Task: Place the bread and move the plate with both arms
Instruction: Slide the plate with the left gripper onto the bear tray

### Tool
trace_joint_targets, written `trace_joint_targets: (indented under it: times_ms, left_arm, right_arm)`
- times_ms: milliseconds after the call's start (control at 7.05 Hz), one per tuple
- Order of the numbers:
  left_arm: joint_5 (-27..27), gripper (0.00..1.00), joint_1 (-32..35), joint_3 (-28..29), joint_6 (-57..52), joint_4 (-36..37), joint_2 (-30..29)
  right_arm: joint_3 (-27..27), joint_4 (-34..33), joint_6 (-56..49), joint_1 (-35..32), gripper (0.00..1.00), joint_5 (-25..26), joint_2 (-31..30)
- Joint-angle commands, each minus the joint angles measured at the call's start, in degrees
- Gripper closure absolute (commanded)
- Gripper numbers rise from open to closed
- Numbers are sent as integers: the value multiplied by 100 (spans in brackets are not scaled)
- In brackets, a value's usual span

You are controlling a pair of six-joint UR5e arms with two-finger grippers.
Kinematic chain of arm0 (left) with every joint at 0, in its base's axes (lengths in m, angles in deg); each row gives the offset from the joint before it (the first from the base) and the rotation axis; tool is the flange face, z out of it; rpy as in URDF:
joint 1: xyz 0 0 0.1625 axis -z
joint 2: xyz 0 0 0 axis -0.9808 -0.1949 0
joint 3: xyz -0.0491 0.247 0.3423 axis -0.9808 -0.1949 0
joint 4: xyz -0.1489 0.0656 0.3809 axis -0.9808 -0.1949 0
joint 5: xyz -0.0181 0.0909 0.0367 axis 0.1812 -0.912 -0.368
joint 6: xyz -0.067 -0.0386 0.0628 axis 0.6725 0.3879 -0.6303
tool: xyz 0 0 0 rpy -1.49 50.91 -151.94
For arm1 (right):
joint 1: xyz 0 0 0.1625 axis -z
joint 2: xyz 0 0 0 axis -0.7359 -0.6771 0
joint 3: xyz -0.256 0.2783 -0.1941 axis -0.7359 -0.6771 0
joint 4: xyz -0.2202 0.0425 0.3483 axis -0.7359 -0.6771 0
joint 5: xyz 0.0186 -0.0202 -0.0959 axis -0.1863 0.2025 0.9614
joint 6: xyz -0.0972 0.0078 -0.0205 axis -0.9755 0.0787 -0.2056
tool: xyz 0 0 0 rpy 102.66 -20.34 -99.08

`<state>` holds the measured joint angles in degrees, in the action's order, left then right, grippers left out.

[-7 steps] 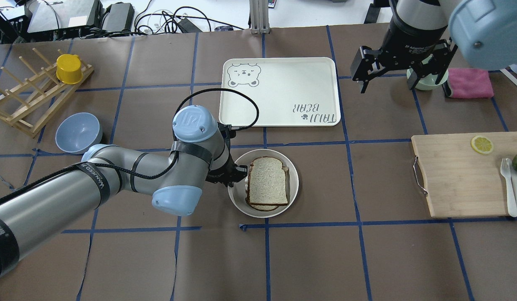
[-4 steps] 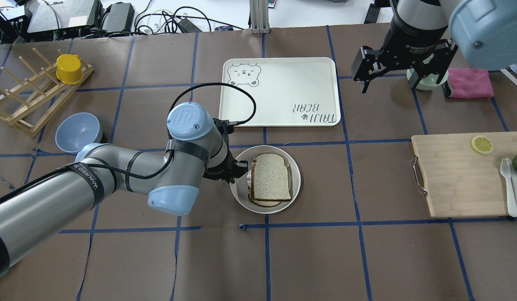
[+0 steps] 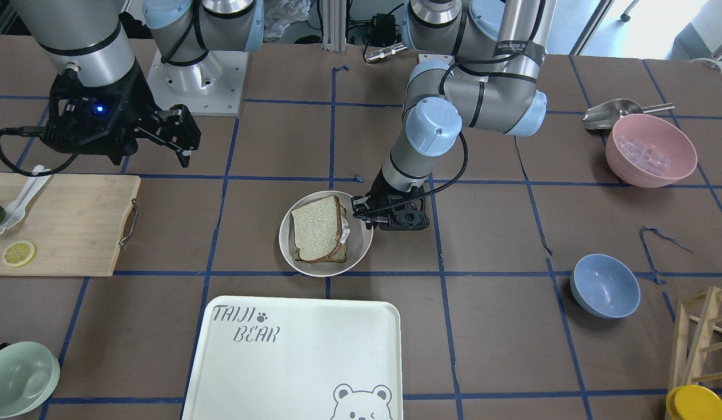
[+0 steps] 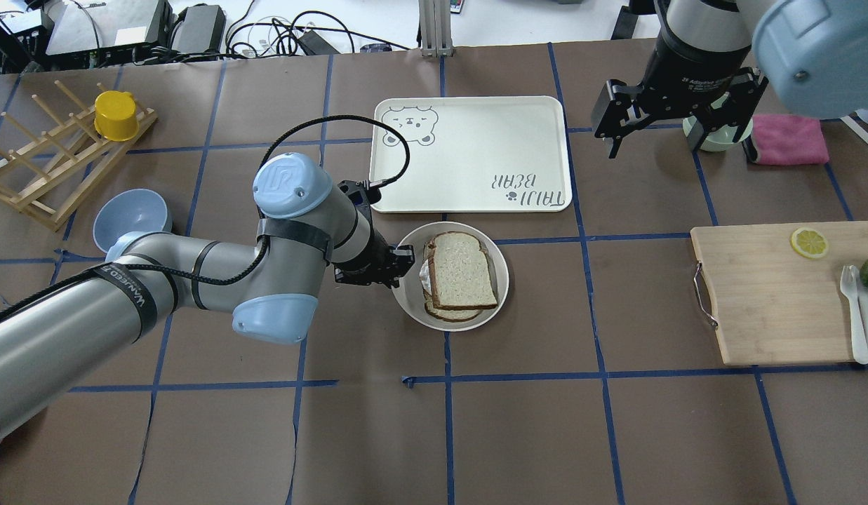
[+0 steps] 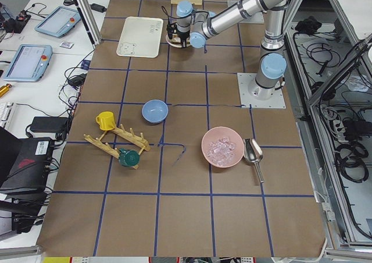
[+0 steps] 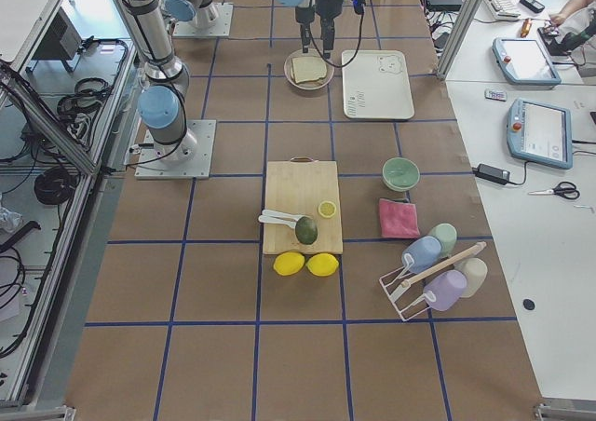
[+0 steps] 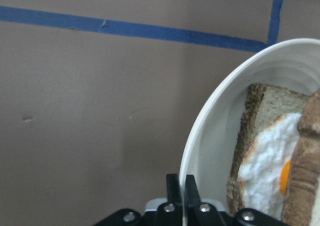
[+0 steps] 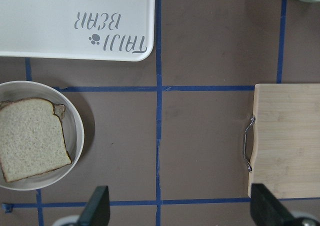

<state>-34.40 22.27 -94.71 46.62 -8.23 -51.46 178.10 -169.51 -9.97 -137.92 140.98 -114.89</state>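
Bread [image 4: 464, 272] lay flat as the top slice of a stack, on a second slice carrying a fried egg [image 7: 265, 166]. It was skewed a little, so the lower crust showed at one edge. Both sat in the plate [image 4: 502, 277], which was on or above the counter [image 4: 532, 421] just short of the bear-print tray [image 4: 476, 154], with a narrow gap between them.

Left pincer [image 7: 181, 183] was closed on the plate's rim on the robot's left side, fingers pinching the thin lip from inside and outside. Could not tell whether the plate was lifted or resting on the counter.

Right pincer [image 8: 182, 208] hung wide open and empty, high over the counter beyond the tray's far right corner, well apart from the plate.

Judged the bread as placed and the plate move as the step in hand, probably toward the tray.

- A one-sided rim grip would let the free edge sag, so travel should be slow and level.
- The top slice was loose on a slick egg; a jerk or tilt could slide it off.
- The plate's underside should clear the tray's raised rim before crossing.
- If the right arm joins in, the opposite rim, bare of bread, looked like the sensible place to grip.
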Motion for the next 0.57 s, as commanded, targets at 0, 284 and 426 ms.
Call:
trace_joint_targets:
  times_ms: [0, 284, 426]
  left_arm:
    - [226, 100, -74, 580, -46, -436, -105]
    - [456, 100, -294, 1221, -125, -579, -489]
    - [439, 100, -294, 1703, -239, -728, -779]
  right_arm:
    - [-7, -4, 2, 1, 0, 0, 0]
    - [2, -13, 2, 1, 0, 0, 0]
    - [2, -22, 2, 1, 0, 0, 0]
